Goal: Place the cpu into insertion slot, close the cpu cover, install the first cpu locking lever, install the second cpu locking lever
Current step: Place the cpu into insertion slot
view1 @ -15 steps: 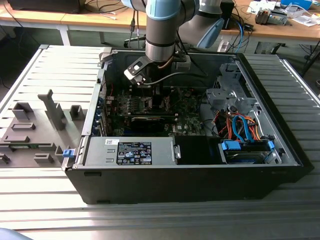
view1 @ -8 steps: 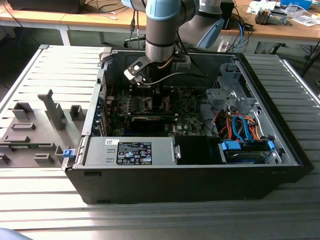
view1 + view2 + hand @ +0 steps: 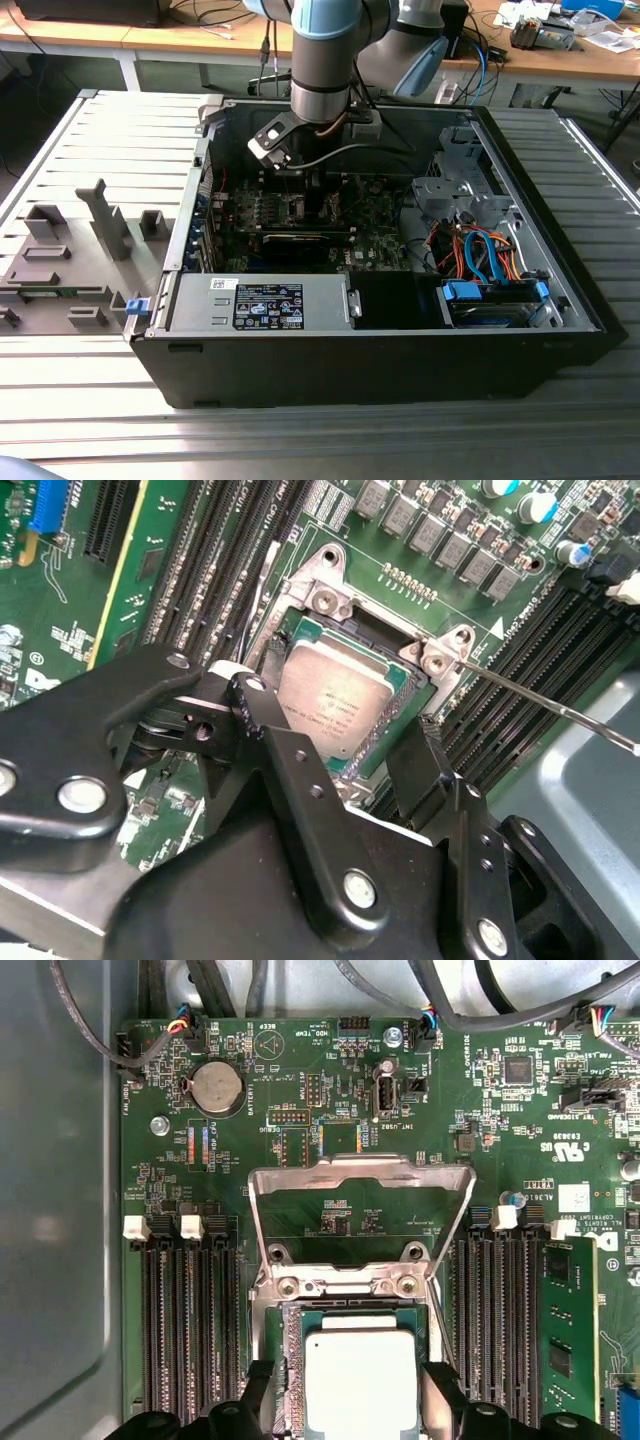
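A slatted metal bench (image 3: 300, 440) carries an open black computer case (image 3: 350, 370), with wooden desks (image 3: 150, 40) along the top of the exterior view. The arm (image 3: 320, 60) comes down from the top middle of that frame into the case's centre. The step in hand is the first one, placing the cpu (image 3: 360, 1385) into the insertion slot (image 3: 360, 625). In both wrist views the chip lies inside the socket's rim, silver top up and seemingly level (whether it is fully bedded I cannot tell). The gripper (image 3: 332, 718) sits right over it, its black fingers (image 3: 262, 715) set clear of two opposite edges of the chip, so I judge the cpu let go rather than clasped. The cpu cover (image 3: 360, 1165) stands swung back on its hinge just beside the socket, green board showing through its cut-out. A locking lever (image 3: 545, 708) juts free from one socket corner, so nothing is closed or latched yet. The move calls, I think, for a flat, square seat, since a cocked corner would bear on the contacts.
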{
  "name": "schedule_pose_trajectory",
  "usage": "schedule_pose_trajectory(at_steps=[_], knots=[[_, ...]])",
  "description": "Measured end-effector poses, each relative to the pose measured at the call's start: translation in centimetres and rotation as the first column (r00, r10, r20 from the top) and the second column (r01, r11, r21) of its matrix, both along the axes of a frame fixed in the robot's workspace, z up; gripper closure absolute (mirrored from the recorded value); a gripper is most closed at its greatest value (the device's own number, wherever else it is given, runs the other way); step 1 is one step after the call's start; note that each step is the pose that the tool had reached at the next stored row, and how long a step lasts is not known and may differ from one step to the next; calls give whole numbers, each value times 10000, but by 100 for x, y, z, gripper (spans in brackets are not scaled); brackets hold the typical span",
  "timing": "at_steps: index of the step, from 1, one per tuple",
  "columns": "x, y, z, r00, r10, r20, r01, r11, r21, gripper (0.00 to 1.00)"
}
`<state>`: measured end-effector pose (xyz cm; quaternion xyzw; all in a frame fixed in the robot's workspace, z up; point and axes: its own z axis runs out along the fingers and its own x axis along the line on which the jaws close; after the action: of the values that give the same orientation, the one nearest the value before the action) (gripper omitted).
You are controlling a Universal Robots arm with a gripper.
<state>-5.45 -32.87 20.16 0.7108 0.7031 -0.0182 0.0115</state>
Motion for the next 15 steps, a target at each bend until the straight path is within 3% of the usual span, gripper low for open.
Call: schedule_pose_trajectory(at_steps=[4, 6, 15], knots=[[0, 0, 72, 10000, 1, 0, -1, 10000, 13, 32], [0, 1, 75, 10000, 0, 1, 0, 10000, 20, 32], [5, -11, 11, 10000, 12, -57, -12, 10000, 16, 32]])
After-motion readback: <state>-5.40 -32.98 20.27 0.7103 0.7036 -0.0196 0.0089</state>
